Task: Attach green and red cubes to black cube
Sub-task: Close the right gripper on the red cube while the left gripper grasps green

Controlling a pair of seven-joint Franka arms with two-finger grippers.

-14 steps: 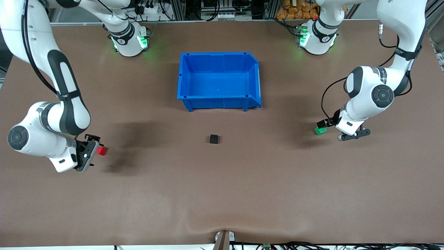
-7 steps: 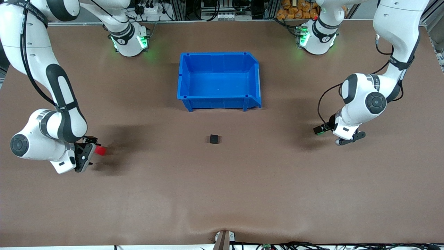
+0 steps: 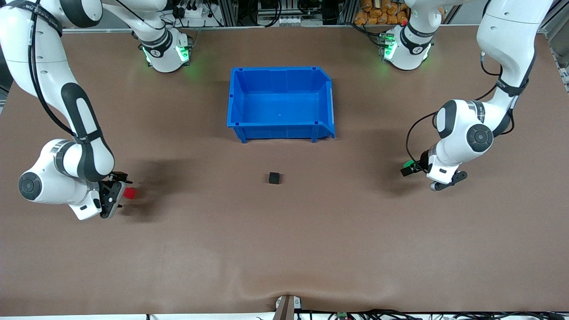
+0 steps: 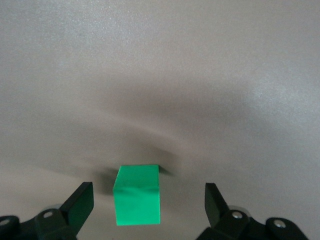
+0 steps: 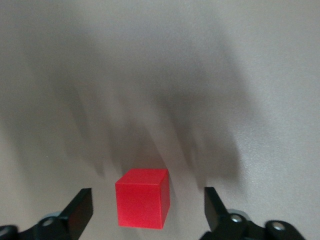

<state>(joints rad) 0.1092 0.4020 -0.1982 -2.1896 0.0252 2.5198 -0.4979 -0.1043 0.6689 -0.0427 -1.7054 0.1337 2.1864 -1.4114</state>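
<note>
Left gripper (image 3: 411, 168) and right gripper (image 3: 119, 190) straddle the green cube (image 4: 137, 194) and red cube (image 5: 142, 198) with fingers spread, ungrasped, positioned for pickup toward the black cube (image 3: 274, 178).

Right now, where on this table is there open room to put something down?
Bare table runs nearer the camera than the black cube, and on either side of the blue bin. It is tight at the ends: the open right gripper straddles the red cube, the open left gripper the green cube.

Green cube (image 4: 137, 195) between spread jaws, on table (image 4: 160, 75).
</note>
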